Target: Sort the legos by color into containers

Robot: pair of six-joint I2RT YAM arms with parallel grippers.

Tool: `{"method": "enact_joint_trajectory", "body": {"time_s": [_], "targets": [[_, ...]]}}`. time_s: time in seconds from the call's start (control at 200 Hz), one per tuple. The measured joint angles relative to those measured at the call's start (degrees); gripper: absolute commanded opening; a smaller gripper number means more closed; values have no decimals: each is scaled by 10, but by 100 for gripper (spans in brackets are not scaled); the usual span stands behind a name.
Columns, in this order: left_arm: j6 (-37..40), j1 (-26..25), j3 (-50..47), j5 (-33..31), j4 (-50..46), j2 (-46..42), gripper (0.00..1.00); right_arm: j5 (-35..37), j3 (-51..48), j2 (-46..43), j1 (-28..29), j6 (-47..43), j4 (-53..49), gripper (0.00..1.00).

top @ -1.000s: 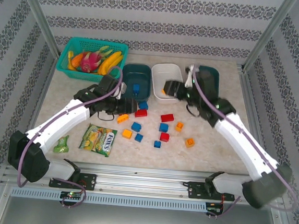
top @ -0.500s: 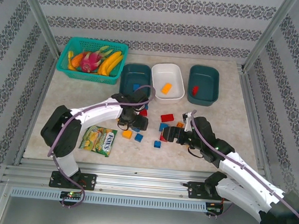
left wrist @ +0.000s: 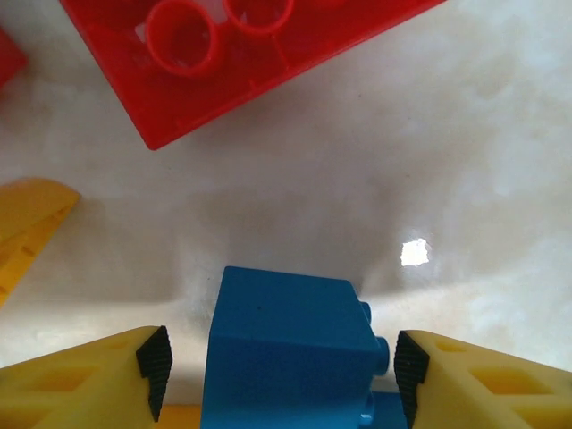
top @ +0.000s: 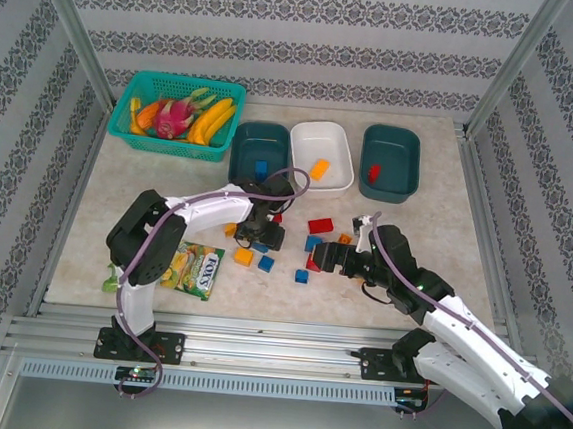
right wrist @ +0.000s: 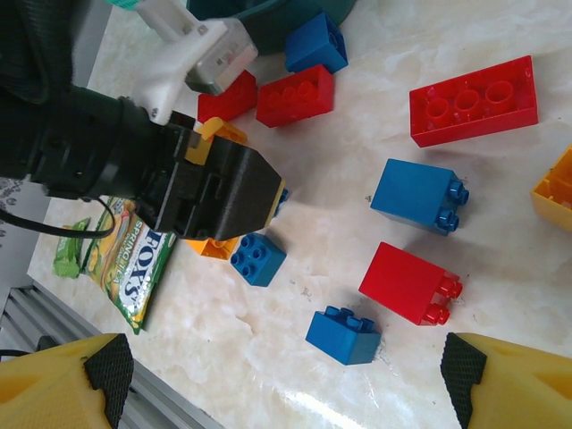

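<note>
Right now the left gripper (left wrist: pixel 281 371) stands open astride a blue brick (left wrist: pixel 284 349) that sits on the table (left wrist: pixel 465 161), its pads (left wrist: pixel 154 362) just off either flank and nothing pinched. To my eye this is the grasp step, and it wants care. The brick's studs face the right-hand pad, so the squeeze would land on knobs on one side and a flat wall on the other. A slow, centred closing should keep it from twisting out. An upturned red brick (left wrist: pixel 259 54) lies near ahead, so a straight lift looks safer than a drag. The likely home is the left teal tub (top: pixel 246 131), where a blue piece (top: pixel 260 168) already lies; the white tub (top: pixel 304 129) holds an orange piece (top: pixel 320 168) and the right teal tub (top: pixel 408 150) a red piece (top: pixel 373 172). The right gripper (right wrist: pixel 281 371) hovers wide open above a red brick (right wrist: pixel 407 281) and a small blue brick (right wrist: pixel 344 335); which it means to take I cannot tell. Both arms work close together, so the lift should rise clear first.
</note>
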Motion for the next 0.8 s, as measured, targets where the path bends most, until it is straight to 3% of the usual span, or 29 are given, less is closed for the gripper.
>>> {"method": "enact_joint_trajectory", "body": {"time_s": [0.175, 0.355, 0.525, 0.799], "targets": [[0, 0, -1, 2, 1, 7, 42, 0, 0, -7, -4, 2, -4, 91], [0, 0, 18, -9, -15, 5, 40, 0, 4, -7, -8, 4, -12, 90], [2, 14, 130, -25, -64, -17, 40, 7, 49, 1, -8, -2, -25, 90], [33, 116, 317, -30, -108, 18, 40, 43, 167, 122, -8, -27, 3, 90]]}}
